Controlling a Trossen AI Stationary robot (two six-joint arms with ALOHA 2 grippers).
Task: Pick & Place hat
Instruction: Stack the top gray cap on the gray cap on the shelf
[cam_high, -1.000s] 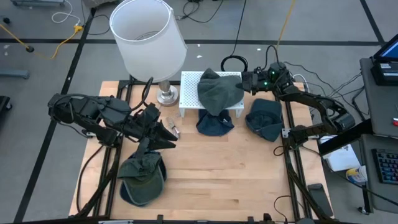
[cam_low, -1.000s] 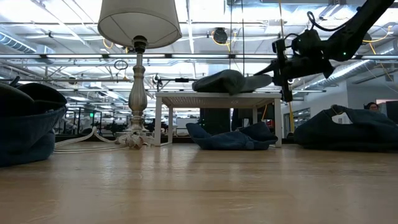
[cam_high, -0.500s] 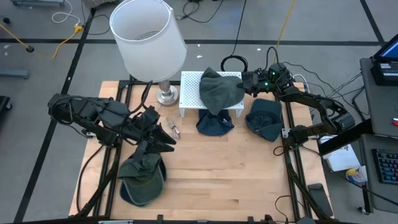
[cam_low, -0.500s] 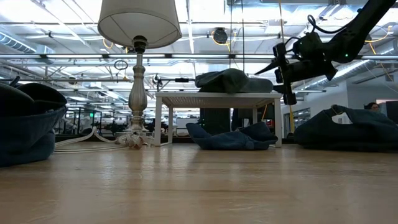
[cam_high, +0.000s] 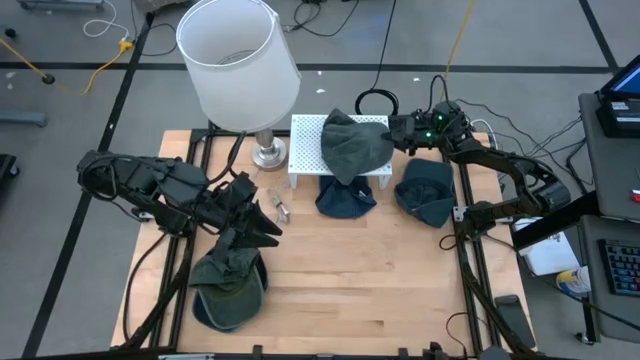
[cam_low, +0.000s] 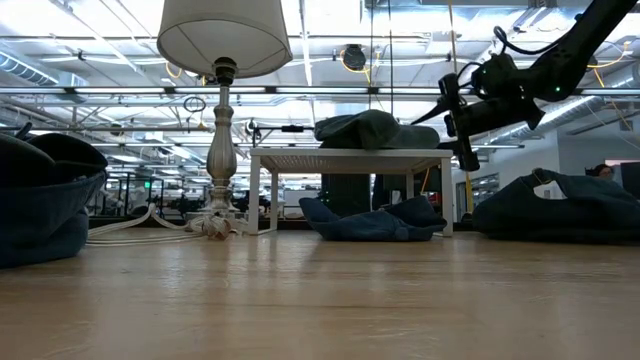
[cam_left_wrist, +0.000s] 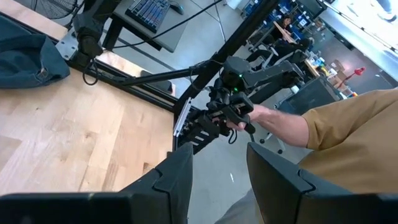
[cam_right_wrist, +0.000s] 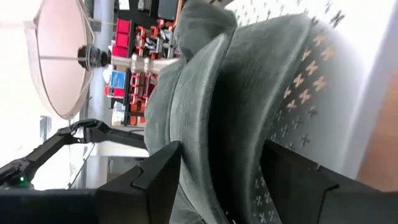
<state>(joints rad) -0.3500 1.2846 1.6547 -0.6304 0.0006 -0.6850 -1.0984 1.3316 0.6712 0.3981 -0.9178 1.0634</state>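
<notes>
Right hand (cam_high: 397, 133) sits at the upper right of the high view, just beside the right edge of the white rack (cam_high: 305, 150), fingers spread apart with the grey-green hat (cam_high: 352, 147) lying between and beyond them in the right wrist view, not pinched. Left hand (cam_high: 268, 222) hangs left of centre in the high view, fingers spread and holding nothing

Items, largest first:

- Counter (cam_high: 350, 270): light wooden top filling the middle of the high view
- Lamp (cam_high: 237, 62): white shade at upper left of the high view, metal base standing just left of the rack
- White rack: perforated top on legs, at upper centre
- Grey-green hat: draped across the rack top, one part hanging over the near edge
- Hat pile (cam_high: 228, 280): dark hats stacked at lower left, just below the left hand
- Blue hat (cam_high: 424, 189): on the counter at right, below the right arm
- Second blue hat (cam_high: 345, 198): on the counter under the rack's near edge

A person's hand (cam_left_wrist: 264, 118) on a controller shows at centre right of the left wrist view, beyond the counter
</notes>
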